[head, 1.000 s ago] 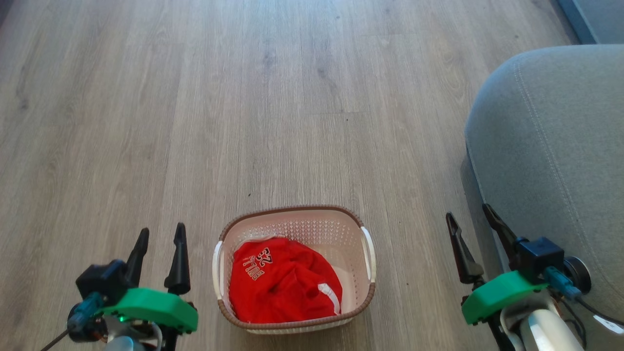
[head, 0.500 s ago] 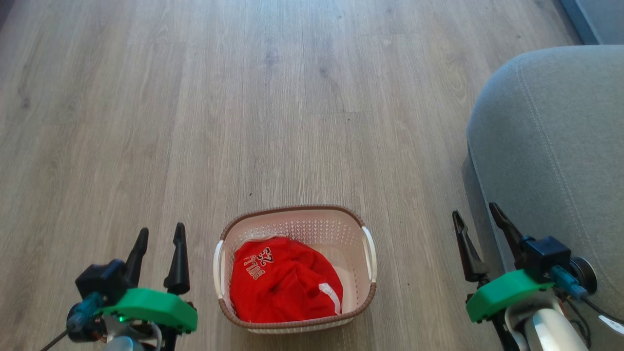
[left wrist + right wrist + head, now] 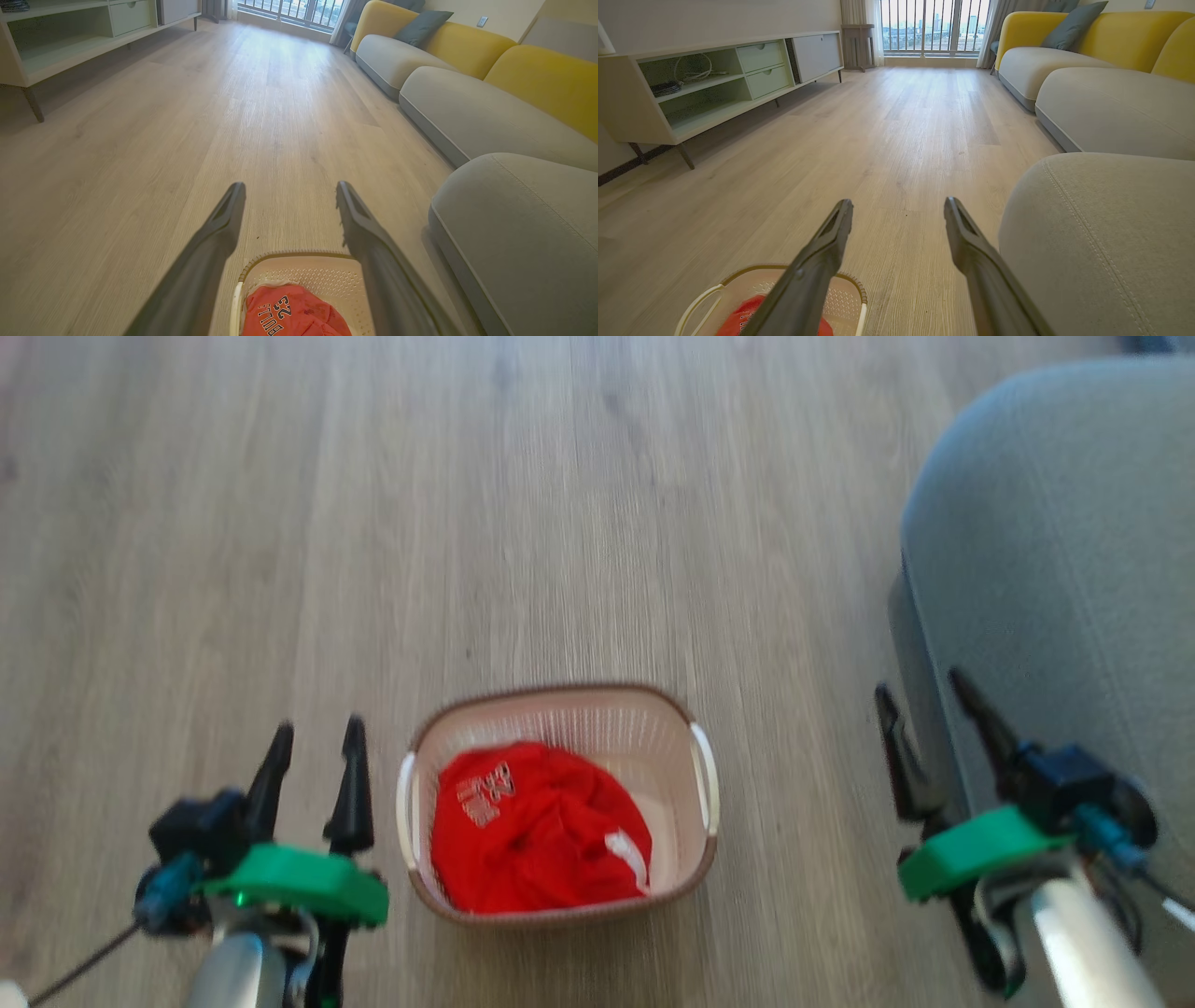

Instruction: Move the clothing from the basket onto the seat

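Clothing point(image 3: 537, 826) is bunched in the basket point(image 3: 560, 692) on the floor, flanked by left tool point(image 3: 318, 726) and right tool point(image 3: 920, 683), both spread apart, empty. Left tool is judged nearer; seat point(image 3: 1055, 569) is sited beside right tool.

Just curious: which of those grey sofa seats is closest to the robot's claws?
The seat with double stitching, right beside the right gripper; the other grey seats lie farther off.

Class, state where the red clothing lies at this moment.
In the head view, the clothing lies inside the basket on the floor, between the left gripper and right gripper, left of the seat.
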Controlling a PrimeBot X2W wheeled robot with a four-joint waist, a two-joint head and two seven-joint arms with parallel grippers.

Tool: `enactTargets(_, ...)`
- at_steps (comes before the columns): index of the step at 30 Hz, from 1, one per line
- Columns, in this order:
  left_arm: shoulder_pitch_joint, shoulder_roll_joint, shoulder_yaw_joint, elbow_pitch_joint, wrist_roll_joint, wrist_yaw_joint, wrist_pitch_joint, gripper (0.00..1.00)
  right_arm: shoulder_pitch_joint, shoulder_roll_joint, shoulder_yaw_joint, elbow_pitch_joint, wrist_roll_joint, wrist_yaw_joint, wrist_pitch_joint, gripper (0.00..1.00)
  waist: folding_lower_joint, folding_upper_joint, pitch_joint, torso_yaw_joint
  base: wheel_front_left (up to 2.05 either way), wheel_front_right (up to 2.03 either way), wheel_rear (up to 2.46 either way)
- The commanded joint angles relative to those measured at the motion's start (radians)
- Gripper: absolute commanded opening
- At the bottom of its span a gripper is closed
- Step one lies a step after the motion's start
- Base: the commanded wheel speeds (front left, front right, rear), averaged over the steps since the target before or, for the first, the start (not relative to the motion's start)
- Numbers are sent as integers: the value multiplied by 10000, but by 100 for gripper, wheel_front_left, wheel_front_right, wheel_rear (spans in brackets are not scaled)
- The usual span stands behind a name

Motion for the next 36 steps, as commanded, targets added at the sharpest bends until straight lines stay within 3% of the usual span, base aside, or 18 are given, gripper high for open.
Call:
enactTargets(1,-668,133,178,-375,-86,34,-126,100,-540,-169,79,-450,-120,-2,-105,100,-1,0,796,-77,0,0,0)
enactTargets(6,-1490,133,-456,-29,156,-62,-126,100,-1083,-215,-231,-822,-147,-2,-105,100,-1,0,2188,-43,0,0,0)
enactTargets(10,-2747,133,-1291,1014,532,-164,-126,100,-1769,-290,-463,-1209,-169,-2,-105,100,-1,0,3639,-53,0,0,0)
enactTargets(19,-6044,133,-2982,4910,1211,294,99,100,-2961,-228,-591,-1959,-125,-2,-105,100,-1,0,6253,-340,0,0,0)
enactTargets(24,-7664,133,-3701,6961,1088,511,924,100,-3273,-112,-407,-2255,66,-2,-105,100,-1,0,7165,-650,0,0,0)
enactTargets(28,-8825,133,-4143,8480,1192,992,1591,100,-3398,53,-272,-2444,285,-2,-105,100,-1,0,7727,-989,0,0,0)
enactTargets(36,-9968,198,-4436,9882,1453,1498,2014,100,-3458,310,84,-2519,616,-2,-105,100,-1,0,8214,-1425,0,0,0)
